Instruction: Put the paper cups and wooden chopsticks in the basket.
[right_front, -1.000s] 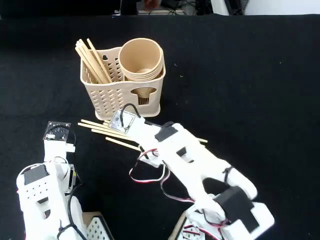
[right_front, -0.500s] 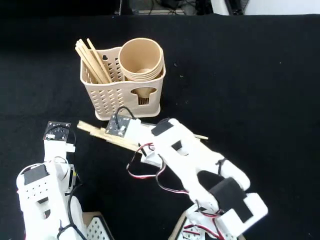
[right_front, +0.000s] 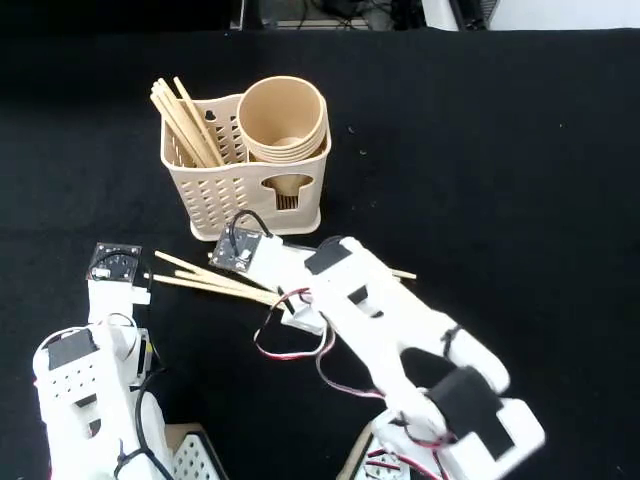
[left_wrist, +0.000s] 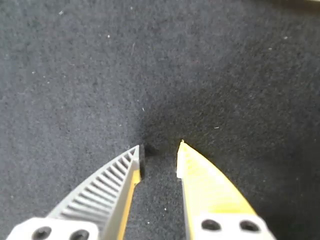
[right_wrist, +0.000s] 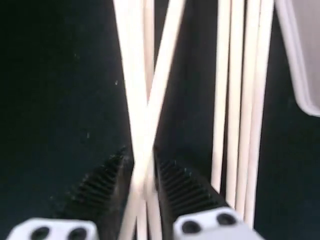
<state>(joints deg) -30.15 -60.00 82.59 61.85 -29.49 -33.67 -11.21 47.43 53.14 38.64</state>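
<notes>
The beige basket stands at the back left of the black table. Stacked paper cups fill one compartment, and several wooden chopsticks lean in the other. More chopsticks lie fanned out on the cloth in front of the basket. My right gripper is shut on several crossed chopsticks; four others lie beside them. The right arm stretches over their near ends. My left gripper hangs slightly open over bare cloth at the near left, holding nothing.
A corner of the basket sits close to the right gripper. One chopstick tip pokes out past the right arm. The left arm stands at the near left edge. Black cloth covers the whole right side.
The right arm has moved slightly toward the front over the loose chopsticks. The sticks have shifted and now fan out slightly nearer the front. The left arm has kept still.
</notes>
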